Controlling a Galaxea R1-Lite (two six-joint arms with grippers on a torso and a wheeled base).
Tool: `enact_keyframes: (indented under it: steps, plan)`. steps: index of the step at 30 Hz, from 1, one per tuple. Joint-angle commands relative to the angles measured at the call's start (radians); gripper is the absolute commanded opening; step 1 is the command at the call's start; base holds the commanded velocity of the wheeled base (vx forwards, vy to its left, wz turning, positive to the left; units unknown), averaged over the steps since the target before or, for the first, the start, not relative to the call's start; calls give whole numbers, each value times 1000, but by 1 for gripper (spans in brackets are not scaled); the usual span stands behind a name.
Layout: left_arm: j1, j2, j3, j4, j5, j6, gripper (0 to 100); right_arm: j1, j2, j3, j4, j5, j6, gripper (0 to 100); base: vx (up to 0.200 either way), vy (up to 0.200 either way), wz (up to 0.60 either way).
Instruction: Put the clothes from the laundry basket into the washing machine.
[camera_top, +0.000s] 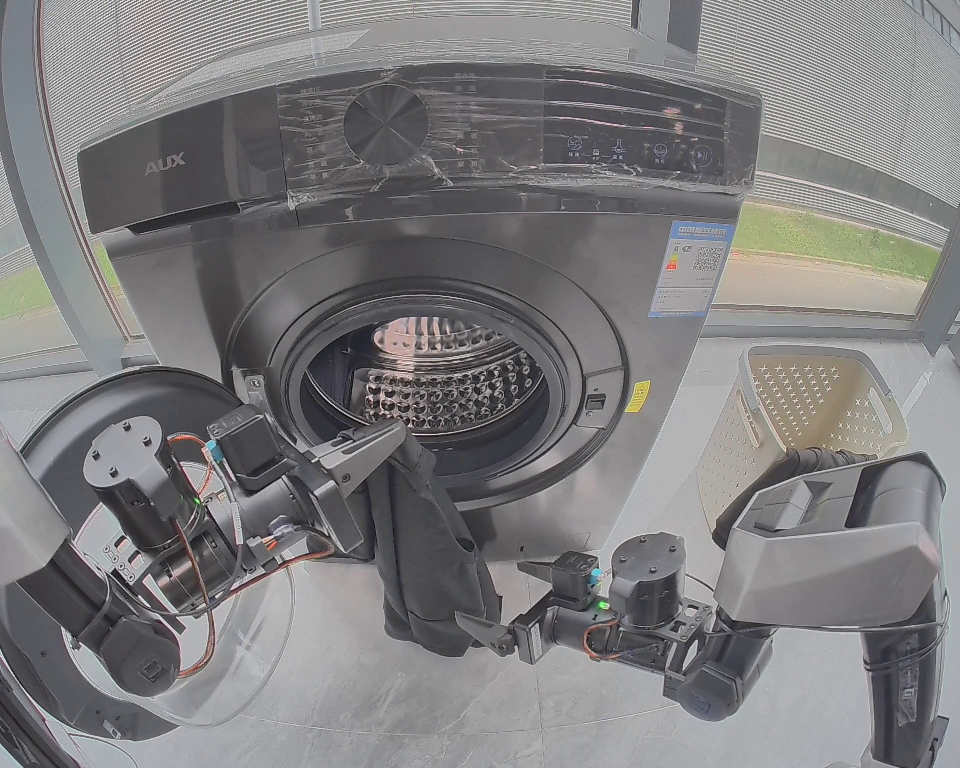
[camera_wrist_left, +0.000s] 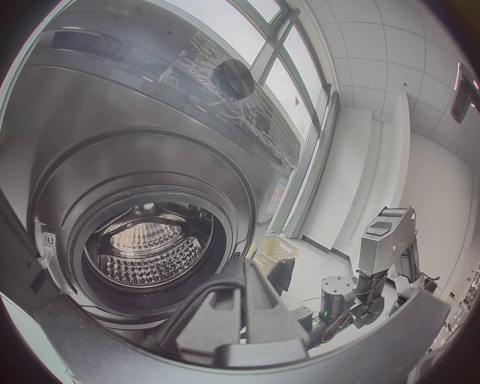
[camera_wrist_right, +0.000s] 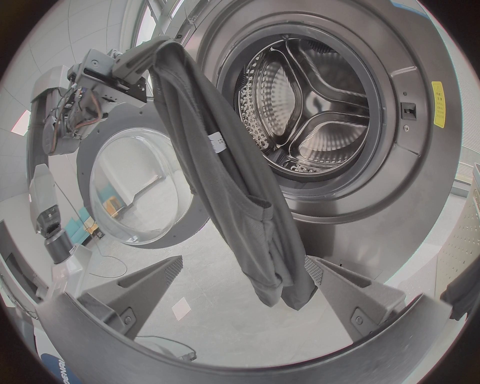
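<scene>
Floor tiles (camera_top: 330, 690) lie under the garment (camera_top: 425, 545) your left gripper (camera_top: 390, 437) pinches; its hanging tail could miss the drum (camera_top: 440, 390). Right gripper (camera_top: 505, 600) gapes wide.

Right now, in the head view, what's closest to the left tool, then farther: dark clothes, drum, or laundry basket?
1. Dark clothes: gripped in the left tool, hanging.
2. Drum: just behind it.
3. Laundry basket: far off on the right.

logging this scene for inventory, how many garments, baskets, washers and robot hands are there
garments: 2, held garment, draped garment
laundry basket: 1
washing machine: 1
hands: 2, left hand, right hand
total: 6
</scene>
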Motion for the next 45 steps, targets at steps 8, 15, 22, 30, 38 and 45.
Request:
enact_keyframes:
  steps: [8,15,22,30,38,45]
  plan:
    - [-4,2,2,0,0,1,0,-23,187,-230,20,-1,1,100,0,0,0]
    - [-4,2,2,-2,0,1,0,-19,238,-299,3,-3,2,100,0,0,0]
    - [2,8,2,0,0,-1,0,-16,225,-286,-24,3,5,0,0,0,0]
    - [59,20,12,-2,-6,7,0,-16,107,-171,-69,-7,13,0,0,0,0]
    - [67,2,46,-2,-9,10,0,-36,-164,20,-55,-67,18,0,0,0,0]
    - [67,-10,49,-2,-9,10,0,-42,-348,126,-50,-78,28,0,0,0,0]
